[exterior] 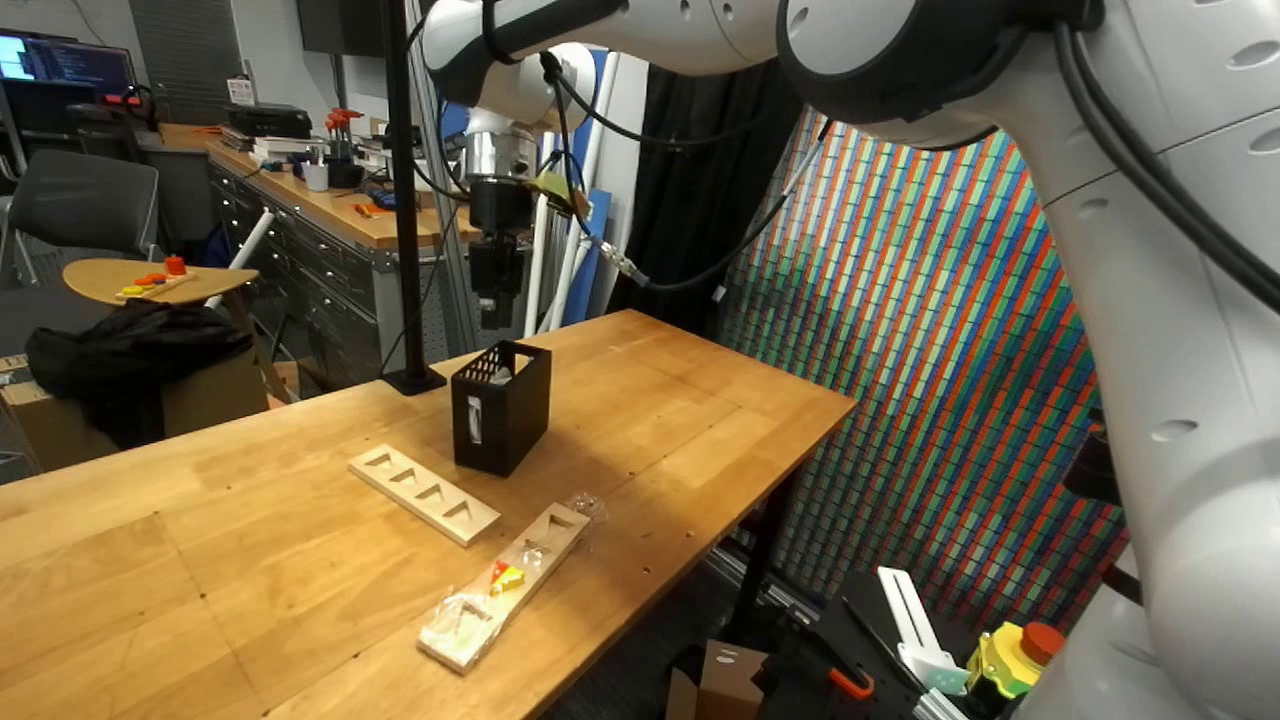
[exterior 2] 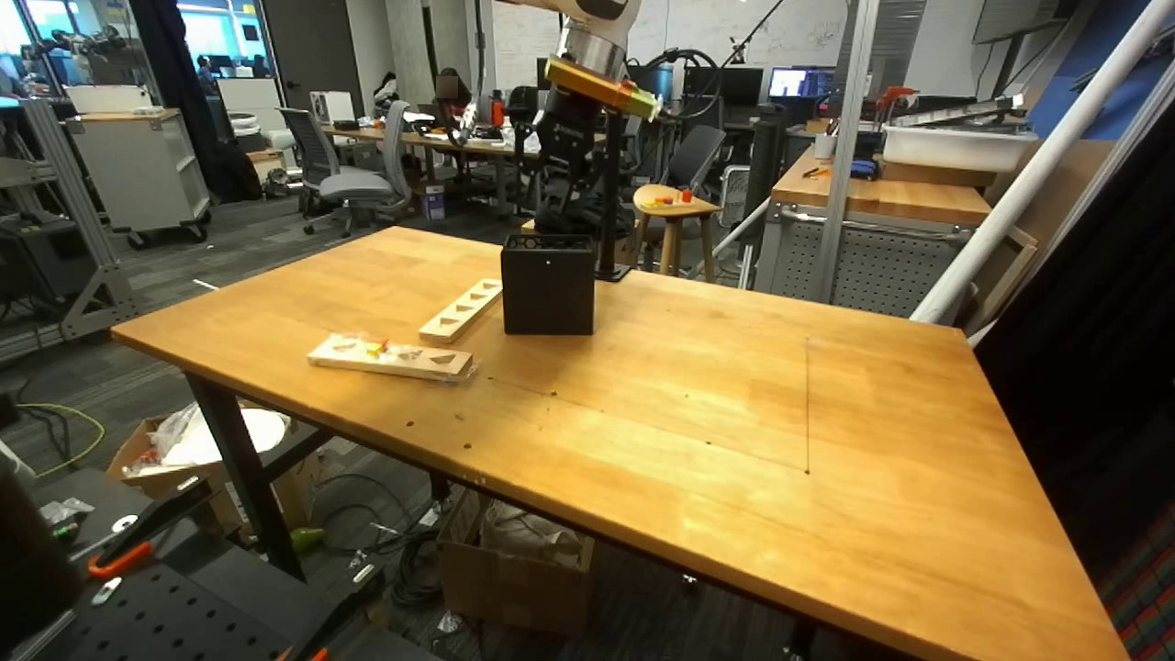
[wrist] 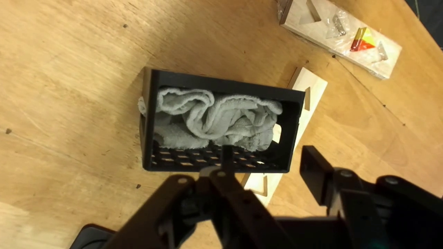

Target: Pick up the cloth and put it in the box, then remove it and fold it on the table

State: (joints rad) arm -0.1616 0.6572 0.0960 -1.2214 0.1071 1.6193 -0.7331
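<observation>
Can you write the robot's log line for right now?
gripper: open, above box | cloth: bunched inside box | box: upright on table | folding: not yet done

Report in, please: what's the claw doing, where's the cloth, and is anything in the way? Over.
Gripper open, holding nothing, above box. Cloth bunched inside box. In the way: box, perhaps; cloth sits below its rim.

– Black where?
– On claw (wrist: pixel 269 157) and hole-patterned box (wrist: pixel 228 86).
– And cloth (wrist: pixel 235 121)?
– Greyish white.
– Tabletop (exterior 2: pixel 734 395)?
– Light brown, grained.
– Boards (wrist: pixel 341 43)?
– Paler, with red and yellow on one.
– Backdrop (exterior: pixel 930 380)?
– Striped in red, green and blue.
</observation>
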